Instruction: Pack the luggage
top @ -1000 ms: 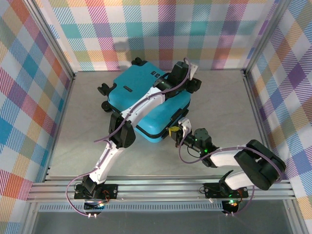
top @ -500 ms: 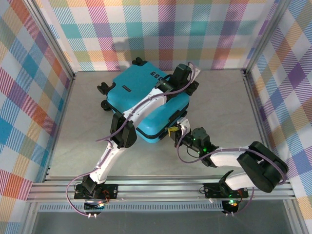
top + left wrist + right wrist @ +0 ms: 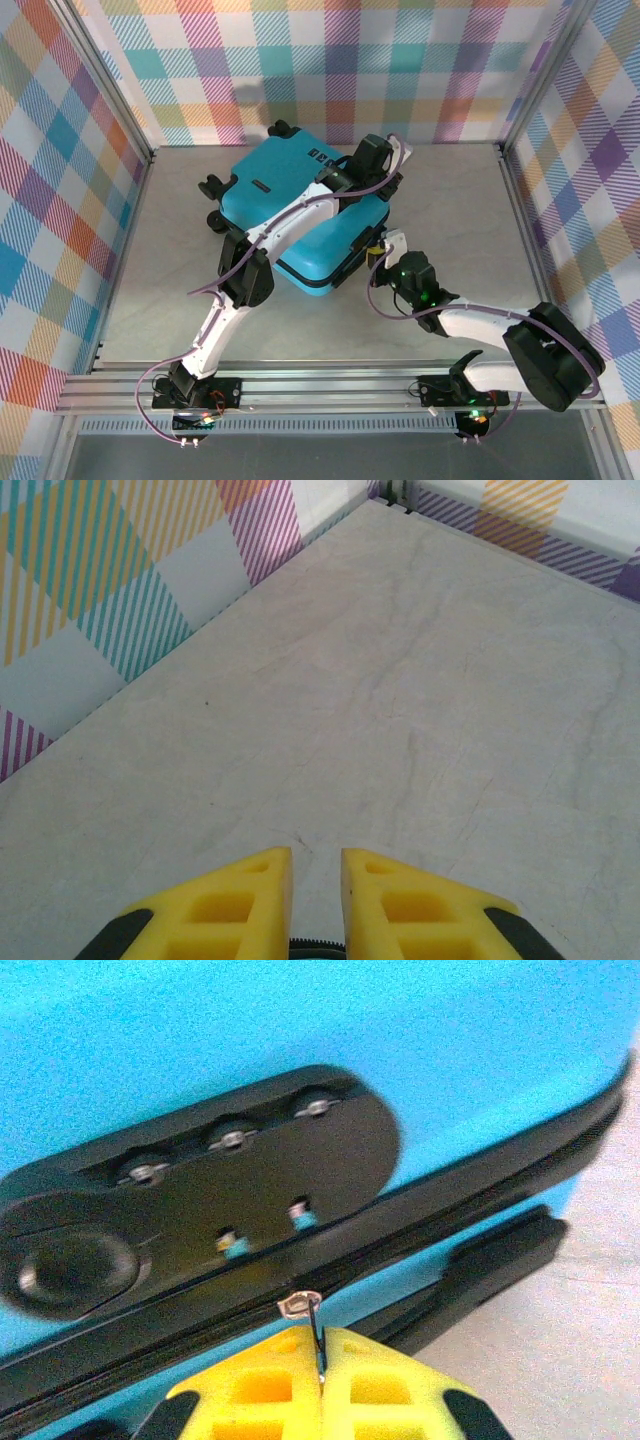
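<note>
The turquoise luggage [image 3: 290, 205] lies flat and closed in the middle of the table, wheels toward the left. My right gripper [image 3: 320, 1345] is shut on the metal zipper pull [image 3: 302, 1308] at the black zipper seam [image 3: 420, 1205], just below the black lock plate [image 3: 190, 1200] on the case's side. In the top view that gripper [image 3: 382, 250] is at the case's near right edge. My left arm reaches over the lid, and its gripper [image 3: 385, 180] rests past the far right corner. The left gripper's yellow fingers [image 3: 250, 900] stand slightly apart over bare table, holding nothing.
Checkered walls [image 3: 330, 60] and metal frame posts [image 3: 120, 100] close in the grey table [image 3: 470, 210] on three sides. The rail [image 3: 330, 385] with both arm bases runs along the near edge.
My right gripper has slid along the luggage's near edge toward the right and farther from the arm bases, still pinching the zipper pull. The left arm has barely shifted.
</note>
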### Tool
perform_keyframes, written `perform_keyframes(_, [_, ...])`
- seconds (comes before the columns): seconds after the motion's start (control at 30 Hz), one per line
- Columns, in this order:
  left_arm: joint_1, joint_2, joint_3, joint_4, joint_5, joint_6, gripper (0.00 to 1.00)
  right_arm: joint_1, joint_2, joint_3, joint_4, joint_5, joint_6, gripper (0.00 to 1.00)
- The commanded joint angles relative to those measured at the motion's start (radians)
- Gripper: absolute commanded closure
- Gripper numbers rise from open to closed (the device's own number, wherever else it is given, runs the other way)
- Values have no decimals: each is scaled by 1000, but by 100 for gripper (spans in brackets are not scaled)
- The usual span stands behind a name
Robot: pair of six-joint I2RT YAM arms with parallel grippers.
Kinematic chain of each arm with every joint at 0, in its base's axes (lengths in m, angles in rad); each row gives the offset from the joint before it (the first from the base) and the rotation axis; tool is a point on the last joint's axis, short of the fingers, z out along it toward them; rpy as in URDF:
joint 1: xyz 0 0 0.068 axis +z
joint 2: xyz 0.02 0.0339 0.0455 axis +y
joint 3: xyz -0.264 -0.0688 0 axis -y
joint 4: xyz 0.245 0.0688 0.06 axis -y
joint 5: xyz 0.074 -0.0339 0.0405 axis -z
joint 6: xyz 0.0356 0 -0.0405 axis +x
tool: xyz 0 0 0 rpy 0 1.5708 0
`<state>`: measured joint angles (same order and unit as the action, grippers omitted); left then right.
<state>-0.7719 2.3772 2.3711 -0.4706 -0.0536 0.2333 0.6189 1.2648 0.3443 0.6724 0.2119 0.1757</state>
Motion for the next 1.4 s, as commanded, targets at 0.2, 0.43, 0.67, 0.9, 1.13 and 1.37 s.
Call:
perform_keyframes(0.2, [-3,40,-72,-239,14,-3,83,-170,58,89,39,300,110,100])
perform_keyframes(0.43, [-3,17,-120,-211,29,-1,85,-220,162,123,140,235,53,100])
perform_keyframes(0.67, [-5,-13,-180,-180,44,-5,86,-342,218,162,196,71,63,100])
perform_keyframes(0.9, [-3,-69,-262,-121,83,-16,89,-344,178,143,175,-17,43,100])
perform_keyframes(1.13, [-3,-185,-451,-23,137,-50,91,-343,14,57,106,-39,56,100])
perform_keyframes(1.37, [-7,-326,-656,52,198,-66,93,-326,-232,-27,-34,-161,75,100])
